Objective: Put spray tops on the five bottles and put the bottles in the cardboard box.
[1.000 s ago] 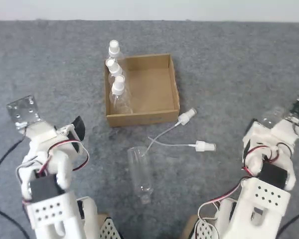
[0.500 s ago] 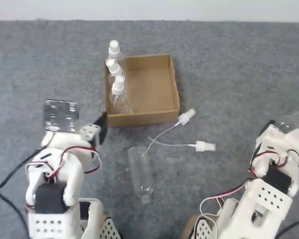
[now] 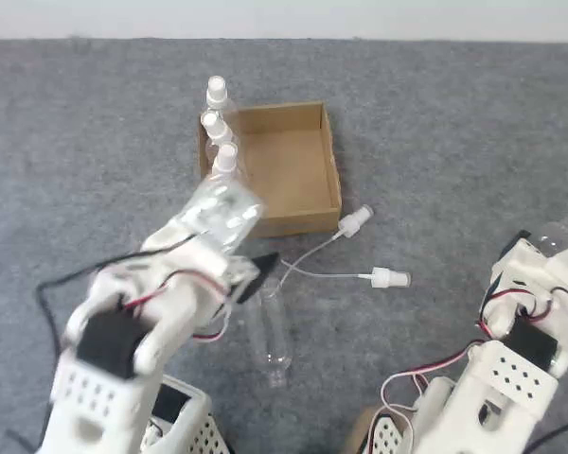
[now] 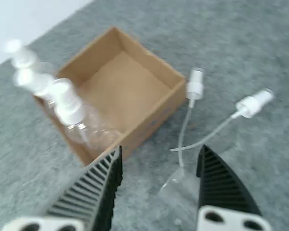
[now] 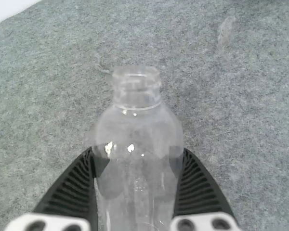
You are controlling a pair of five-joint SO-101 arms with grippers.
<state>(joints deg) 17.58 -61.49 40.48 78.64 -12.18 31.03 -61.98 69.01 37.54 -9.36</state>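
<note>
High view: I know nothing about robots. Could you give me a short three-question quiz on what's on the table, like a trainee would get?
1. How many loose spray tops lie on the carpet? A one, B two, C four.
2. True or false: the right gripper is shut on a bottle that has no top.
3. Fill in: the left gripper, near the lying bottle, is ___ (open or shut).

Key: 1 B; 2 true; 3 open.
</note>
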